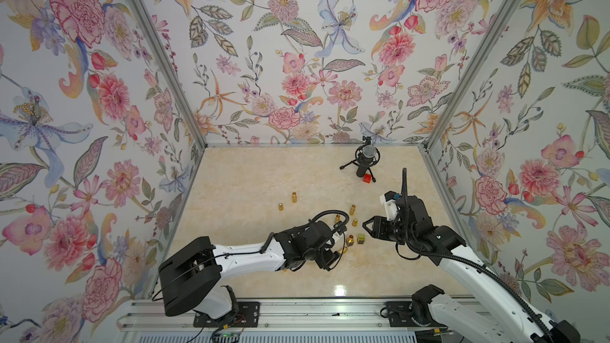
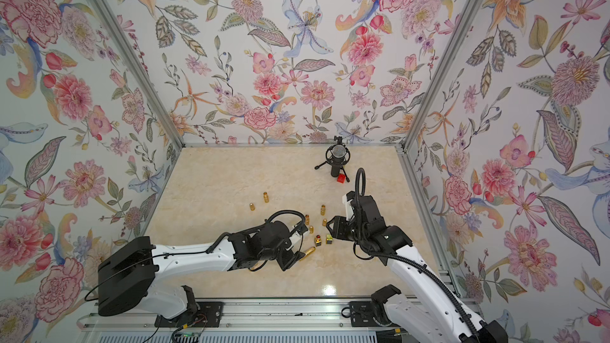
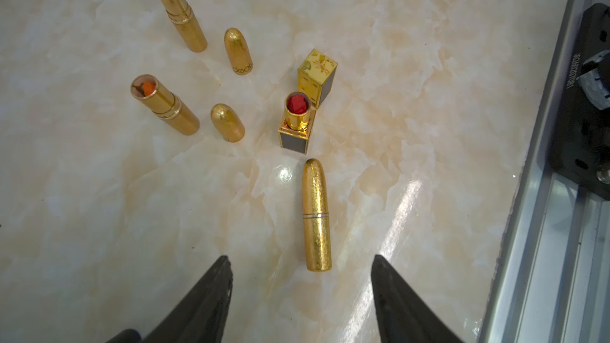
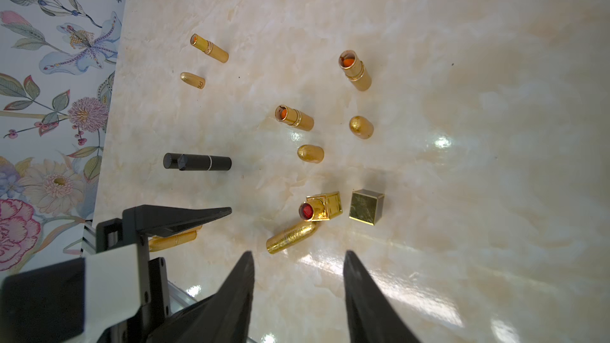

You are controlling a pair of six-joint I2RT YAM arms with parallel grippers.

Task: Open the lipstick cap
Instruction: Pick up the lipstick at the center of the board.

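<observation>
One gold cap (image 3: 238,51) on the worktop (image 3: 99,193) bears partial lettering, roughly "deok". The left tool (image 3: 300,257) and the right tool (image 4: 298,252) are both released, grasping nothing.

Poised, jaws parted, near a capped gold lipstick (image 3: 317,216) lying on the table (image 3: 99,209) beside an uncapped red lipstick (image 3: 294,123).

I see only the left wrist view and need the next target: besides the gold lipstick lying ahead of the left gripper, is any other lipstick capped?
Observer: Yes. A black lipstick lies on its side, apparently capped, in the right wrist view.
Operator: Is the right gripper free?
Observer: The right gripper is open and empty.
Operator: Anything farther back?
Observer: A microphone stands near the back wall in both top views.
</observation>
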